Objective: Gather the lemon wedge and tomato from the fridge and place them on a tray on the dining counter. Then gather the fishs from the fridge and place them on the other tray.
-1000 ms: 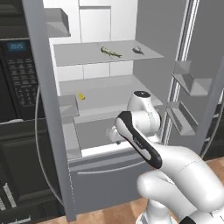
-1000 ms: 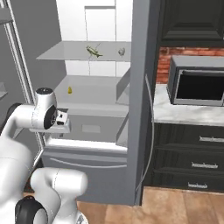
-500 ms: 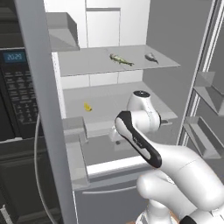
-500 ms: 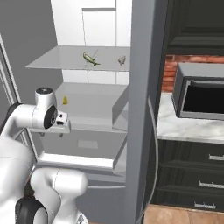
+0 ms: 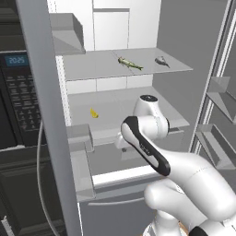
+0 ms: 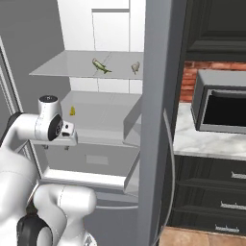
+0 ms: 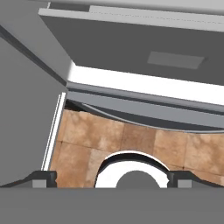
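The fridge (image 5: 45,115) stands with both doors open. On its middle shelf lies the lemon wedge (image 5: 94,113) (image 6: 72,111). The upper shelf carries the two fishs: an olive one (image 5: 129,63) (image 6: 100,65) and a grey one (image 5: 161,61) (image 6: 135,67). My gripper (image 6: 56,146) hangs in front of the middle shelf's edge, pointing down, below and short of the wedge. In the hand view its fingertips (image 7: 42,178) stand wide apart over the floor, so the gripper (image 7: 113,178) is open and holds nothing. The tomato, the trays and the dining counter are out of view.
A black wall oven (image 5: 18,106) sits left of the fridge. To the right a microwave (image 6: 221,108) stands on a marble counter (image 6: 206,141) above dark drawers. Door bins (image 5: 221,97) jut out on the right door. Tiled floor (image 7: 131,140) lies below the hand.
The whole picture has grown and shifted: the base has driven closer to the fridge. The arm keeps the same pose and the gripper stays open.
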Tool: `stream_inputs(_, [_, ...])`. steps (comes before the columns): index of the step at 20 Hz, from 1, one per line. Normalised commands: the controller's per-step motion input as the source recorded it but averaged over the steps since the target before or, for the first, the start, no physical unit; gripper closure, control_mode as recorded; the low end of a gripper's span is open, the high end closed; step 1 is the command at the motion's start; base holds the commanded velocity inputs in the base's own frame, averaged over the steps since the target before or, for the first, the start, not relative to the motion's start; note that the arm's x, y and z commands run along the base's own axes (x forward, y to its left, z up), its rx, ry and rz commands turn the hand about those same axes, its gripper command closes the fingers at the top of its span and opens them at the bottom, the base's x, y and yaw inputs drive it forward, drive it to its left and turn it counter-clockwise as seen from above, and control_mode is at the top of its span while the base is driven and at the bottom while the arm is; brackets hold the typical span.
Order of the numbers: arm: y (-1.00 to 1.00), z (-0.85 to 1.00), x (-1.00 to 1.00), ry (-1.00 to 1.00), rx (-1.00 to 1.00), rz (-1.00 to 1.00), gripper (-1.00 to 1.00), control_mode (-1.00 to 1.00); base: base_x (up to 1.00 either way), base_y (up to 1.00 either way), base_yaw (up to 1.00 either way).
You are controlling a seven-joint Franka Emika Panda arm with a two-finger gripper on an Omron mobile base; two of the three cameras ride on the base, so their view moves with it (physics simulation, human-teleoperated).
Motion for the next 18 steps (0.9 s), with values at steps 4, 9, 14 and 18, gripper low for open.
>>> stream_inputs(4, [0.0,0.0,0.0,0.0,0.0,0.0,-1.0,1.0,0.0,0.0,0.0])
stream_inputs(9, [0.0,0.0,0.0,0.0,0.0,0.0,-1.0,1.0,0.0,0.0,0.0])
stream_inputs(14, [0.0,0.0,0.0,0.0,0.0,0.0,-1.0,1.0,0.0,0.0,0.0])
stream_inputs(18, [0.0,0.0,0.0,0.0,0.0,0.0,-1.0,1.0,0.0,0.0,0.0])
